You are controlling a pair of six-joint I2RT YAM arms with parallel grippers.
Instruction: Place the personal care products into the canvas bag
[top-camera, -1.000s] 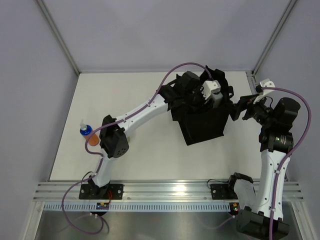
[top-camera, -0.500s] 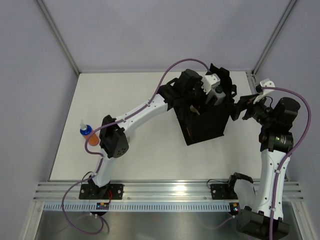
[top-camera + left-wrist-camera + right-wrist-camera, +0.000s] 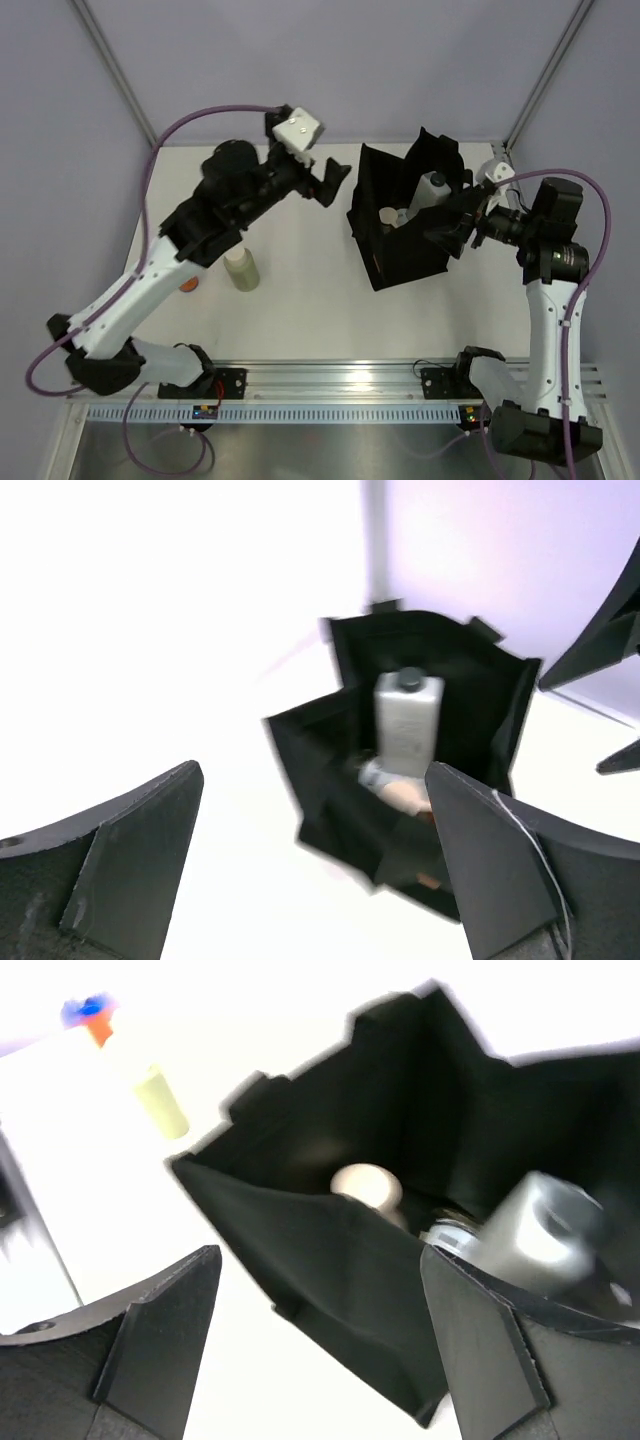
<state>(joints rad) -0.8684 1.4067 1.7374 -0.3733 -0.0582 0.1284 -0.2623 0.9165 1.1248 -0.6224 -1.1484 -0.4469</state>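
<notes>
We look down at the white table [image 3: 300, 310] like a clock, with the arm bases at 6 o'clock. The big black canvas bag [image 3: 400, 262] with soft cloth walls stands open at about 2 o'clock. Inside it we see a white bottle with a black cap [image 3: 432, 190] and a small round beige bottle [image 3: 388, 214].

Two bottles are not in the bag yet. A pale olive-green bottle [image 3: 243, 270] stands at about 8 o'clock. Just beside it, toward 9 o'clock, an orange bottle [image 3: 189, 284] peeks out from under the left arm.

The left gripper [image 3: 335, 185] hangs in the air at about 12 o'clock, near the bag's 9 o'clock side. Its fingers are spread wide and hold nothing. The right gripper [image 3: 448, 222] sits at the bag's 3 o'clock side. Its fingers are wide too, and we cannot see them pinching anything.

We think the little bottles are light, hard and smooth. They are round, so they could slip or tip over. We would grab one around the middle of its body, under the cap, with one finger on each side. The bag is soft and floppy, so its walls may fold in. We would drop each bottle in from right above the open top.
</notes>
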